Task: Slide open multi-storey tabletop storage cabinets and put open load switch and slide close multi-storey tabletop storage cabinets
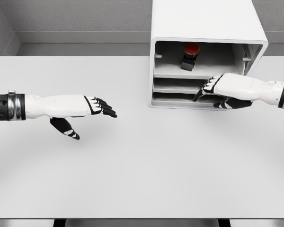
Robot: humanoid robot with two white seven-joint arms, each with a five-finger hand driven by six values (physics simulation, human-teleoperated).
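At the upper right of the frame the cabinet (206, 56) stands on the bench (142, 170), and the switch (190, 56) with its red top already sits in the top compartment. The right hand (213, 89), fingers loosely extended and holding nothing, reaches at the lower shelves. The left hand (92, 111) hovers open at the left. It seems the closing step remains: next, push the front shut.

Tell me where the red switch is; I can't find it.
In the head view, the red switch sits inside the cabinet's top shelf, upper right, above the right hand.
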